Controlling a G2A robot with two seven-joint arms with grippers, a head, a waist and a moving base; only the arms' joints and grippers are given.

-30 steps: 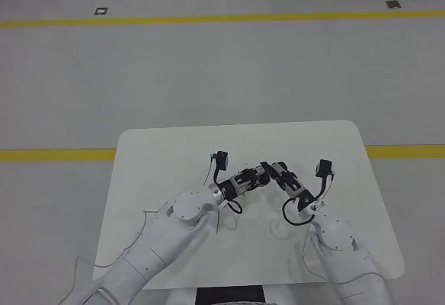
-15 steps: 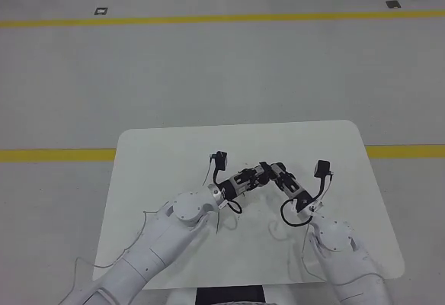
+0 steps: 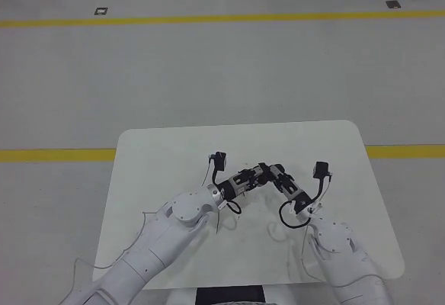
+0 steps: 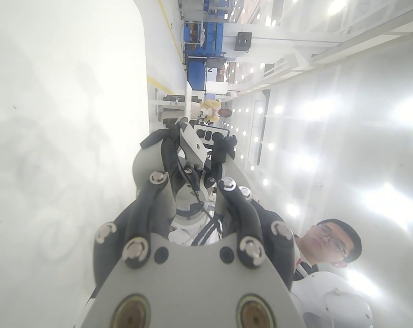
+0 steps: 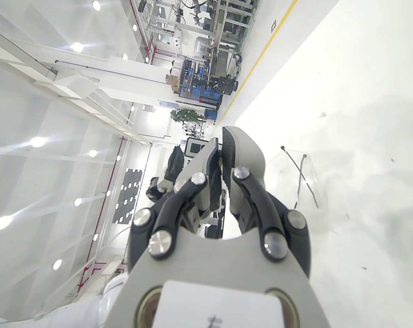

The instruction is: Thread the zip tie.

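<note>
1. Tool state. The right tool [image 5: 221, 142], a grey-and-black two-finger clamp with ribbed dark pads [image 5: 227, 145], is pressed together above the bench. It cannot be told whether anything thin sits between the pads. The left tool [image 3: 259, 173] is close in front of it, tip toward tip, over the middle of the white, round-cornered bench [image 3: 161, 168]. Its state cannot be told.

2. Location of the work. Two thin black plastic zip ties [image 5: 301, 171] lie crossed, one over the other, inside a shallow clear plastic tray [image 5: 283, 175]. The tray rests on the bench just beside the right tool.

3. Handling properties (estimated).
- Very light: grip force need only stop slipping.
- Flexible and springy: a long free length will probably droop or whip aside.
- Smooth surface, likely slippery against the pads when taken on its narrow edges.
- Not fragile, though a sharp kink would likely hinder threading.

4. Where to take hold (recommended).
- Take one tie on its flat faces, near the square head, with one tool.
- Take the tail a short way behind its tip with the other tool, so the free end stays stiff.
- Lift an end that is clear of the crossing. Otherwise both ties may rise together.
</note>
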